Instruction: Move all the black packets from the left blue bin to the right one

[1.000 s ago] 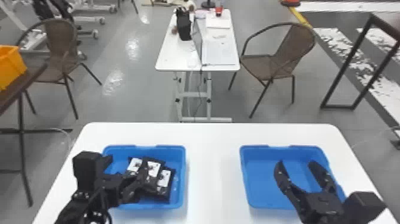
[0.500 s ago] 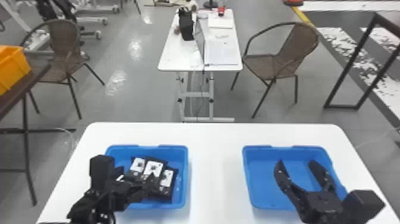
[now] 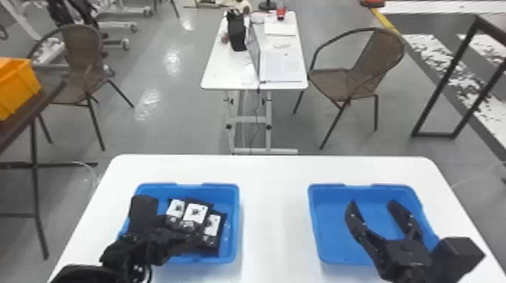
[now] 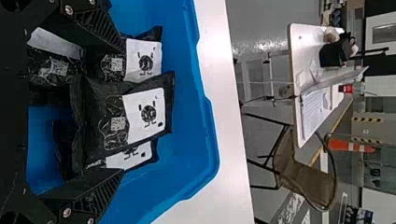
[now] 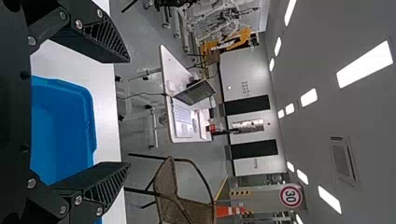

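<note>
Orange crate (image 3: 19, 84): left, beyond the white surface
Left hand (image 3: 191, 234): open, fingers apart, over the left blue bin
Left blue bin (image 3: 234, 214): left on the surface, holding the black packets (image 3: 195, 213), some overlapping
White surface (image 3: 275, 225): carries both bins
Right blue bin (image 3: 329, 222): right side
Right hand (image 3: 372, 205): open, over that bin

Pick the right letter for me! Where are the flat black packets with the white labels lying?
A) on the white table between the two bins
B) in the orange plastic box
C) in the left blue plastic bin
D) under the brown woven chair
C, because the black packets lie inside the left blue bin, with their white labels showing.
</note>
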Action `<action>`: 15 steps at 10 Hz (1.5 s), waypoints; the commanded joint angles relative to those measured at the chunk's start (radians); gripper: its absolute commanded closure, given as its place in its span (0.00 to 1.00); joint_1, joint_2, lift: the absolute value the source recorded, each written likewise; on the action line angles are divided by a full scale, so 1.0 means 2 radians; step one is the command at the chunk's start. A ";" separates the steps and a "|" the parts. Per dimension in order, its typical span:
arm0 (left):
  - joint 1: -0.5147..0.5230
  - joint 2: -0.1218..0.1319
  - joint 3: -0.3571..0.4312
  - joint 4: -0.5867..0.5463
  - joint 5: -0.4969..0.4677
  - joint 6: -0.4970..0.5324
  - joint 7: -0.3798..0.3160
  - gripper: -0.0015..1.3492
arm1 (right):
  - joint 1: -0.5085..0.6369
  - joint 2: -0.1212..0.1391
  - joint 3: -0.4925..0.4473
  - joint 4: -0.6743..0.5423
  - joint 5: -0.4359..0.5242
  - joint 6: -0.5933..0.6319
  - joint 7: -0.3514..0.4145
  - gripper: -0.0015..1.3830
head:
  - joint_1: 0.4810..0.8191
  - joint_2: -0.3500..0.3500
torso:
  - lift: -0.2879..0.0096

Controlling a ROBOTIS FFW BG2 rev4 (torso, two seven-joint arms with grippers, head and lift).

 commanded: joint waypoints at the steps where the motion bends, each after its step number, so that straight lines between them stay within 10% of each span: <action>1: -0.022 0.001 0.001 0.034 -0.010 -0.007 -0.006 0.10 | -0.001 0.000 0.000 0.001 0.000 0.002 0.001 0.18 | 0.63 0.54 | 0.97; 6: -0.086 0.008 0.009 0.146 -0.046 -0.045 -0.074 0.20 | -0.007 0.000 0.002 0.005 0.000 0.005 0.006 0.18 | 0.63 0.54 | 0.97; 8: -0.098 0.008 0.009 0.164 -0.046 -0.047 -0.088 0.49 | -0.008 0.000 0.002 0.005 0.001 0.007 0.007 0.20 | 0.63 0.53 | 0.97; 11: -0.097 0.008 0.018 0.164 -0.037 -0.052 -0.118 0.67 | -0.009 -0.001 0.002 0.006 0.000 0.010 0.009 0.38 | 0.63 0.52 | 0.97; 12: -0.093 0.006 0.019 0.159 -0.037 -0.055 -0.121 0.91 | -0.009 -0.001 0.002 0.007 -0.004 0.010 0.010 0.37 | 0.63 0.52 | 0.97; 15: -0.045 -0.009 0.035 0.067 -0.011 -0.108 -0.144 0.89 | -0.009 0.000 0.002 0.009 -0.010 0.010 0.018 0.37 | 0.63 0.51 | 0.97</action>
